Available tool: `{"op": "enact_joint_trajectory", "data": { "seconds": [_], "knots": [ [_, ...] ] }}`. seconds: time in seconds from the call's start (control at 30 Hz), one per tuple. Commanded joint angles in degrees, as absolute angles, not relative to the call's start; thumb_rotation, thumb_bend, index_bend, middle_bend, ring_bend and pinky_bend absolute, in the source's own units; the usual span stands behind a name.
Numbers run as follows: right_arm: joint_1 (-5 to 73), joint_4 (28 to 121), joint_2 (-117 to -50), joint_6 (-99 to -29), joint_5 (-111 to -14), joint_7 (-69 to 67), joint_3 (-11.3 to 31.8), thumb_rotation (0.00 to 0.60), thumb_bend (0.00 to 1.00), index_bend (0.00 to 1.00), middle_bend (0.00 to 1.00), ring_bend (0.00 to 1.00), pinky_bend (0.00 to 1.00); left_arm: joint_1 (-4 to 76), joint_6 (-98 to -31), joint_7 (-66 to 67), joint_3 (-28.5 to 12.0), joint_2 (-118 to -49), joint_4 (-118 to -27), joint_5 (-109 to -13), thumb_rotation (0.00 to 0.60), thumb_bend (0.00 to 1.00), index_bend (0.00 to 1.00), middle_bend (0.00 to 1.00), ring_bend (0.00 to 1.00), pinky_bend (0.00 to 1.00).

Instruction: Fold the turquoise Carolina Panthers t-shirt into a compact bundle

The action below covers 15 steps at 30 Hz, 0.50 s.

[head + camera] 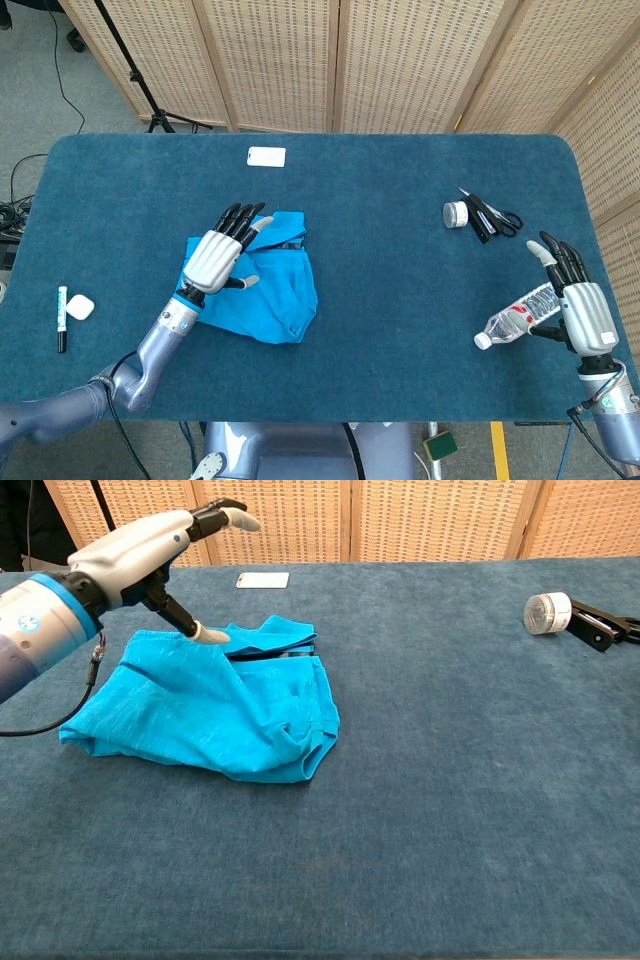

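While the turquoise t-shirt point(255, 285) lies crumpled left of centre in the head view, the left hand point(213, 258) hovers over its upper-left part, fingers spread and holding nothing. At lower right, the right hand point(583, 312) sits open beside a plastic water bottle point(517, 318); whether it touches the bottle, I cannot tell.

In the chest view, the left hand point(150, 542) hangs above the t-shirt point(210, 708) at upper left, thumb pointing down at the cloth. The bundle looks loose, I'd say: best pinch one outer edge cleanly, carry it across low, then press flat.
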<state>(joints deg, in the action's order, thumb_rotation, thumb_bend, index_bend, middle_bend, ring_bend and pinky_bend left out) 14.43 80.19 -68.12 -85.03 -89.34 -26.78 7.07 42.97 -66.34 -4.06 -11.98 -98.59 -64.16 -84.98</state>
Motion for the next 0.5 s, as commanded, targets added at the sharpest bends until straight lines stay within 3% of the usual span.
{"op": "enact_joint_trajectory", "data": {
  "seconds": [0.03, 0.5],
  "knots": [
    [14.6, 79.7, -68.3, -84.3, -88.6, -27.0, 7.3, 0.600, 0.00, 0.00, 0.00, 0.00, 0.01, 44.9, -60.7, -1.1, -13.0, -100.7, -60.0, -80.8, 0.600, 0.00, 0.00, 0.00, 0.00, 0.00],
    [15.5, 77.4, -69.3, -81.6, -86.7, -27.2, 7.7, 0.600, 0.00, 0.00, 0.00, 0.00, 0.01, 48.7, -55.2, -4.9, -16.1, -108.1, -42.2, -75.1, 0.600, 0.01, 0.00, 0.00, 0.00, 0.00]
  ]
}}
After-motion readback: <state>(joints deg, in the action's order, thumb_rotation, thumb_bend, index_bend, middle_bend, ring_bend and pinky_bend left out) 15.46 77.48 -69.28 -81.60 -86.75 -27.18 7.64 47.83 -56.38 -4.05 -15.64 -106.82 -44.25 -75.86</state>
